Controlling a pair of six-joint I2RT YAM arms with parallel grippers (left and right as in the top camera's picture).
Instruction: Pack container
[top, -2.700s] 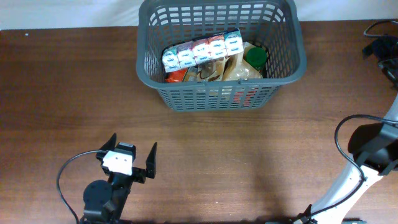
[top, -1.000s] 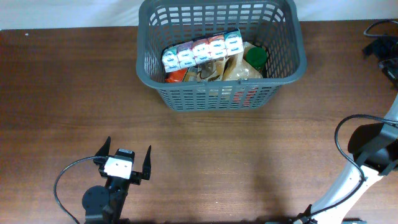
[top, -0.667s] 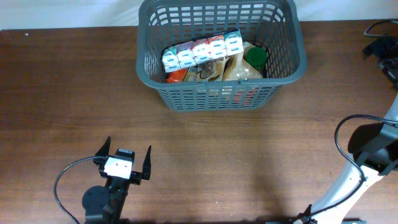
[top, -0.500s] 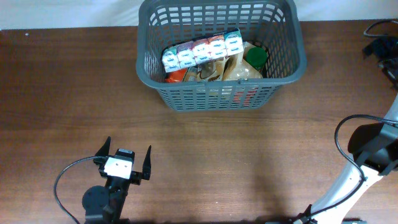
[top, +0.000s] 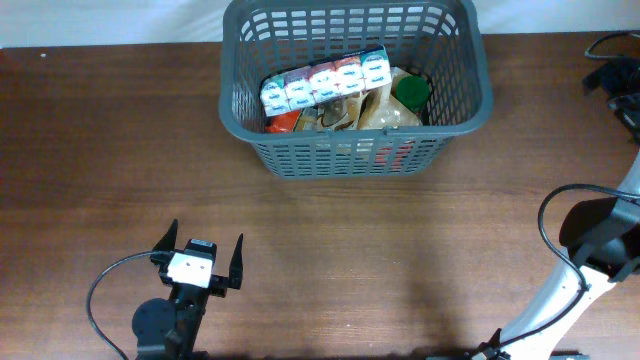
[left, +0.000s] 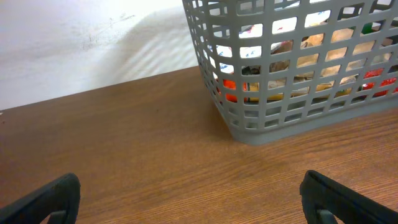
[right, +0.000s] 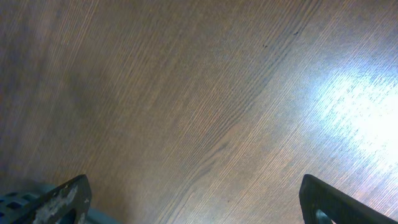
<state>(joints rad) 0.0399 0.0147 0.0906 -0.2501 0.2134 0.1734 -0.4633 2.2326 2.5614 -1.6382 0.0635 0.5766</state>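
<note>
left arm tucked low at the near edge, left gripper with its 2 fingers spread wide, holding nothing, right arm bent at the right side, right gripper gaping too, empty

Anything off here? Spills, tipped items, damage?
Nothing stands out. The basket sits upright on the table, its contents all inside, the carton multipack lying across the top. No spill or damage shows. The left gripper and right gripper are open and empty.
</note>
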